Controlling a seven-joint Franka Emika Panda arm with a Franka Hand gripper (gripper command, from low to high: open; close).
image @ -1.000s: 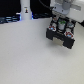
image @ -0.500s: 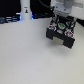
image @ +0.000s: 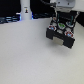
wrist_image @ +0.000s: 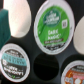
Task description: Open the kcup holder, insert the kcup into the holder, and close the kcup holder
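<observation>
The kcup holder [image: 61, 32] is a black box at the exterior view's right, with its drawer pulled out and round pods showing in the slots. My gripper [image: 62, 16] hangs right over it, and its fingers show there. In the wrist view the kcup [wrist_image: 53, 26] shows its green round top, large and close. It sits among reddish-white and dark-topped pods [wrist_image: 14, 59] and beside an empty dark slot [wrist_image: 43, 67]. I cannot tell whether the kcup is held or rests in a slot.
A white bottle-like post [image: 25, 10] stands at the back, at the exterior view's left. The pale table [image: 25, 55] stretches in front of the holder. Dark clutter lines the back edge.
The gripper stays over the open holder, but has risen a little.
</observation>
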